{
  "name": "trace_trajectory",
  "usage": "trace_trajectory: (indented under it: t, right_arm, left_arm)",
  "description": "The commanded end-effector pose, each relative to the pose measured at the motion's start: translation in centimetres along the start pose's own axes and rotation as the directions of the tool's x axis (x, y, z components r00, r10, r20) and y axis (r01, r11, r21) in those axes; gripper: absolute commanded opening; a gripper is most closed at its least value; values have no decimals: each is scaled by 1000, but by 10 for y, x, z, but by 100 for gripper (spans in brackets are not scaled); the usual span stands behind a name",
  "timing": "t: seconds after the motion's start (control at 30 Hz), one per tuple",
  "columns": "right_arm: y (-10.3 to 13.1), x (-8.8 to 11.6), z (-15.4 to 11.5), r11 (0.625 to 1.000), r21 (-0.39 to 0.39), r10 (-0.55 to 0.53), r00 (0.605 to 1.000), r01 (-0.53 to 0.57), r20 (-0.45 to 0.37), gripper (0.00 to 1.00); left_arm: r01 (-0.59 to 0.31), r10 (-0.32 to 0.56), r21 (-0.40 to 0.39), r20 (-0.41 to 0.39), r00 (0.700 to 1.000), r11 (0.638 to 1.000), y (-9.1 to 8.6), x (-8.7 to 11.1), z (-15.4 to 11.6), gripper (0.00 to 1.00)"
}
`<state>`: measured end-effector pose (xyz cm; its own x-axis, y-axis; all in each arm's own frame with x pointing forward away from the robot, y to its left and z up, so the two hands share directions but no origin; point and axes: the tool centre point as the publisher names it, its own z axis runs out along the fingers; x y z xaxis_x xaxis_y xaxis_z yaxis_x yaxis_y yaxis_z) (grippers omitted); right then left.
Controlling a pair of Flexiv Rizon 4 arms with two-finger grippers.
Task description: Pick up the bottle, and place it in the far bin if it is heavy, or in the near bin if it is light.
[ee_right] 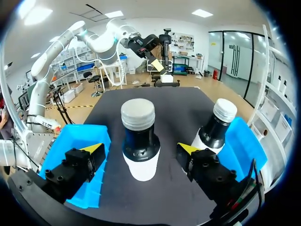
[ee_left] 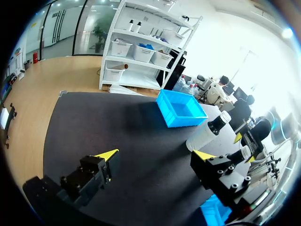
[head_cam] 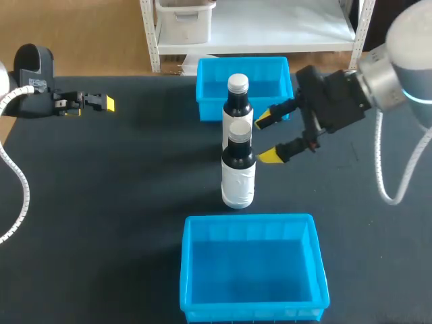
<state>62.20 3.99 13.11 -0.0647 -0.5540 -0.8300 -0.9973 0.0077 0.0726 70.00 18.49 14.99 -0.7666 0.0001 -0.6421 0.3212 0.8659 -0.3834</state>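
Two dark bottles with white labels and grey caps stand in mid-table. The near bottle (head_cam: 238, 169) (ee_right: 139, 141) is just in front of the far bottle (head_cam: 237, 101) (ee_right: 215, 128). My right gripper (head_cam: 268, 138) (ee_right: 140, 149) is open just right of them. The near bottle stands ahead, in line with the gap between the fingers, touching neither. The far blue bin (head_cam: 244, 86) (ee_left: 181, 108) lies behind the bottles, the near blue bin (head_cam: 253, 266) (ee_right: 70, 141) in front. My left gripper (head_cam: 94, 103) (ee_left: 156, 155) is open and holds nothing, at the table's far left.
Dark table mat (head_cam: 121, 202) stretches bare to the left of the bottles and between the bins. Both bins hold nothing. The far bottle stands a little in front of the far bin's front wall.
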Motion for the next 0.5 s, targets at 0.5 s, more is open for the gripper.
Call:
trace_trajectory:
  t: [0.5]
  right_arm:
    - [-1, -13, 38, 999, -29, 19, 1000, -18, 21, 100]
  left_arm:
    - [0, 0, 0, 0, 1000, 1000, 0, 0, 0, 100]
